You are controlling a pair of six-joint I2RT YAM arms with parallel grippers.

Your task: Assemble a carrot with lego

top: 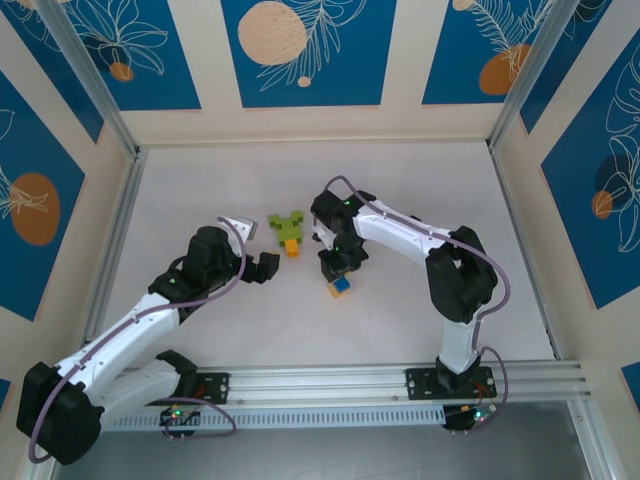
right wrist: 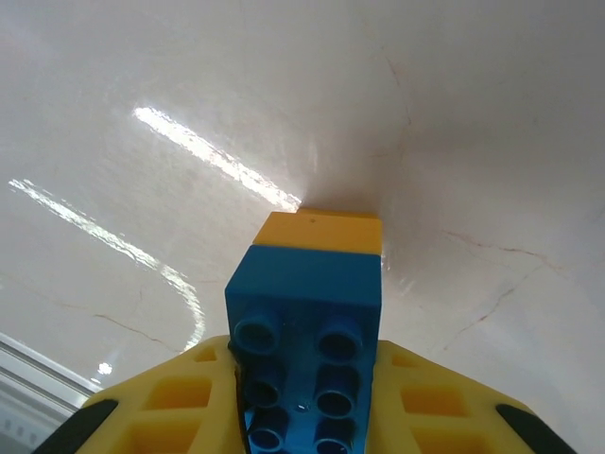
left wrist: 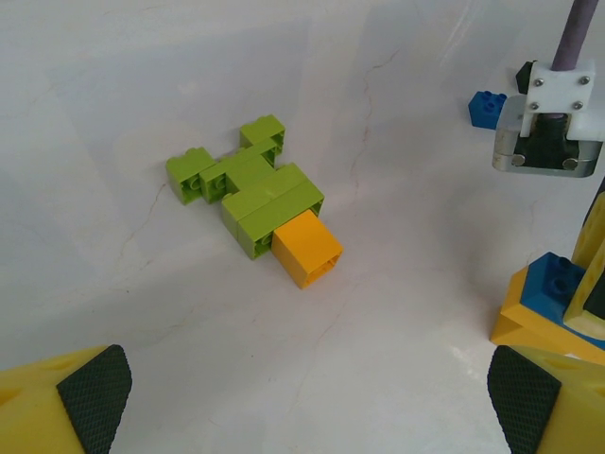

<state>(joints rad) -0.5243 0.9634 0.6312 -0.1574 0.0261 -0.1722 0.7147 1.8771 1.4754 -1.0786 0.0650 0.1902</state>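
Note:
A lime green lego cluster (top: pixel 285 226) with an orange brick (top: pixel 292 248) stuck on its near end lies flat mid-table. In the left wrist view the green cluster (left wrist: pixel 248 187) and orange brick (left wrist: pixel 307 248) lie ahead of my left gripper (left wrist: pixel 307 407), which is open with bare table between its pads (left wrist: pixel 93 395). My right gripper (top: pixel 338 272) stands just right of the cluster, shut on a blue brick (right wrist: pixel 307 317) joined to an orange brick (right wrist: pixel 321 233) that points down at the table. That blue-and-orange stack (top: pixel 341 286) sits near the surface.
A loose blue brick (left wrist: pixel 486 106) lies farther back, beside the right wrist's white camera mount (left wrist: pixel 548 118). Patterned blue walls enclose the white table (top: pixel 200 200) on three sides. A metal rail (top: pixel 330 385) runs along the near edge.

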